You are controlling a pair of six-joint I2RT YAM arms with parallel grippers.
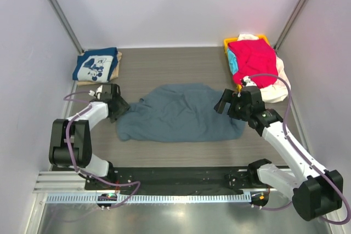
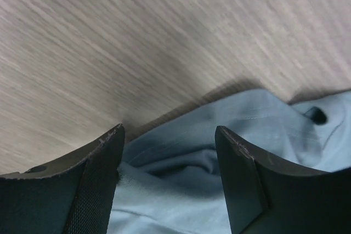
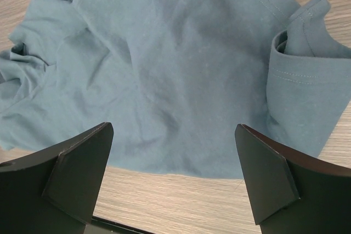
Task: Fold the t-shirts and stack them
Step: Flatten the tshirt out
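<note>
A large slate blue-grey t-shirt (image 1: 181, 113) lies crumpled on the table's middle. My left gripper (image 1: 119, 108) is open at the shirt's left edge; in the left wrist view (image 2: 170, 135) its jaws straddle a bunched fold of the shirt (image 2: 186, 173). My right gripper (image 1: 226, 104) is open at the shirt's right side; in the right wrist view (image 3: 174, 135) it hovers over the shirt's edge (image 3: 164, 69), holding nothing. A folded navy t-shirt (image 1: 96, 65) with white cartoon print lies on a tan one (image 1: 117, 63) at the back left.
A yellow basket (image 1: 227, 44) at the back right holds a red t-shirt (image 1: 253, 58), a turquoise one (image 1: 232, 65) and a cream one (image 1: 281, 78) hanging over its side. White walls enclose the table. A black rail (image 1: 181, 176) runs along the near edge.
</note>
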